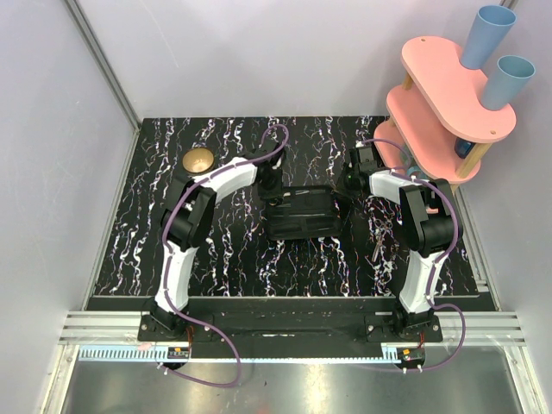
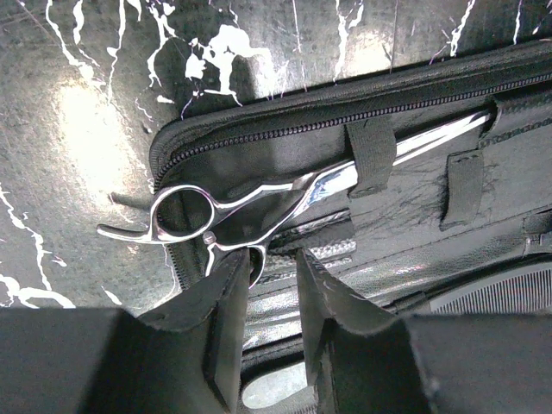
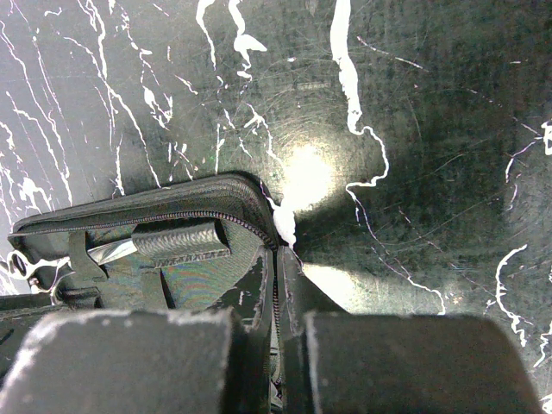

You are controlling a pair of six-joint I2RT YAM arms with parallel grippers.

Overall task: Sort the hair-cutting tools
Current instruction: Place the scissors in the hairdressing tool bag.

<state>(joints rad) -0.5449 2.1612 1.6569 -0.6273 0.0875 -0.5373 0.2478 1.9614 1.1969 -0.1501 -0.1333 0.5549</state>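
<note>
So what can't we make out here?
Left wrist: lower finger loop of the silver metal scissors, behind the left pincer.
Left wrist: blade tip, under a strap of the black zipped fabric case.
Right wrist: most case contents, behind the right pincer.
Top external: contents too small.

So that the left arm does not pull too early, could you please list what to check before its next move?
1. Right gripper pinches the case edge: ok.
2. Scissors sit under the strap with the handle sticking out: ok.
3. Left gripper is lined up at the lower handle loop: ok.
4. Left jaws are clamped on that loop: not ok, a gap shows between the fingers.
5. Blade tip is free to slide out: cannot tell, it runs under a flap.
</note>
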